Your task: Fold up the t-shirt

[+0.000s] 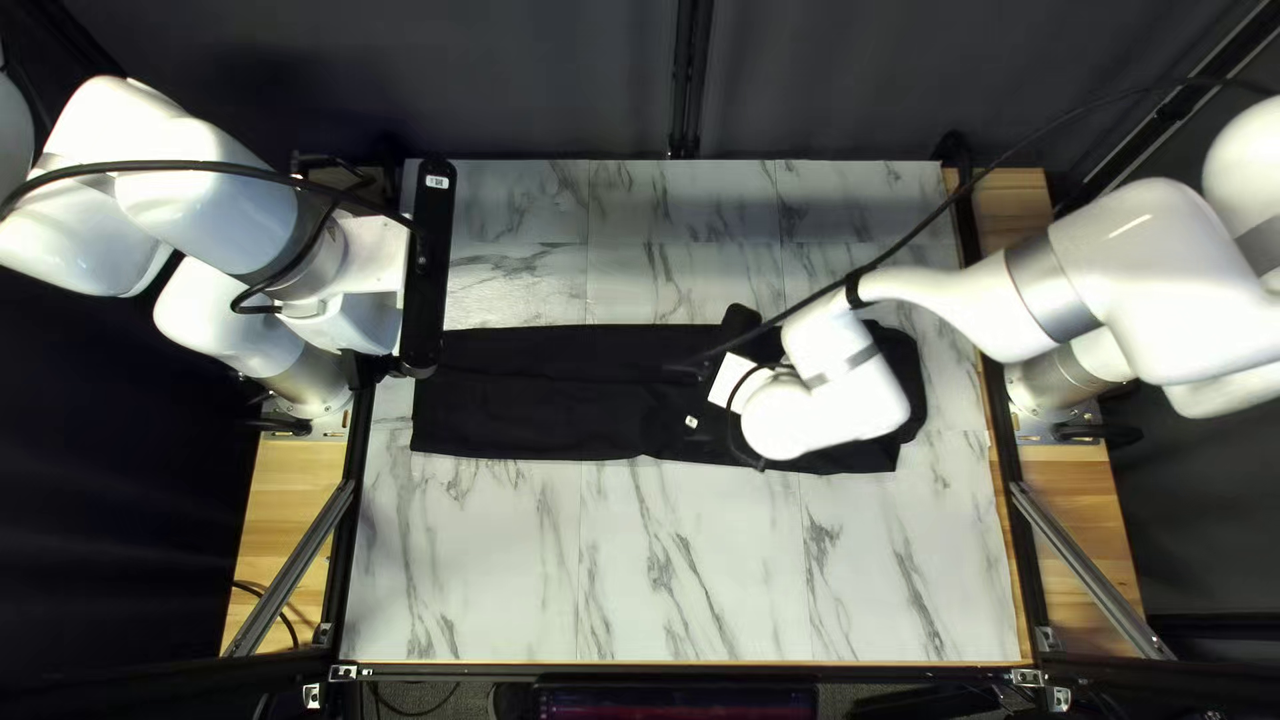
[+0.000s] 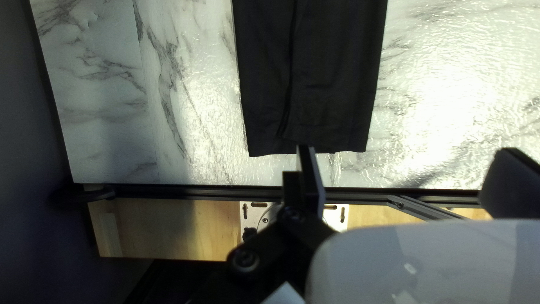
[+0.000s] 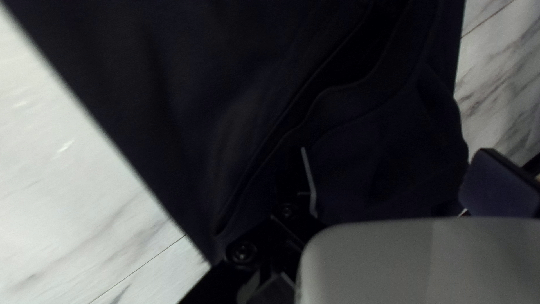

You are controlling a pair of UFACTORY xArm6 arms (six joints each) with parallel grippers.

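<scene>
Arm (R) (image 1: 1147,274) reaches in, bent, over blk tee (image 1: 534,400).

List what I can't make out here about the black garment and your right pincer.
- Top left view: the part of the black garment under my right arm, and the right pincer; the arm covers both.
- Left wrist view: the garment's other end, cut off by the view's edge.
- Right wrist view: whether the pincer touches the garment; dark merges with dark.
- All views: the number of layers, lost in black.

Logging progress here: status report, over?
Left gripper, right gripper open. Black t-shirt lies in a long strip. Right arm hides part from above.
</scene>
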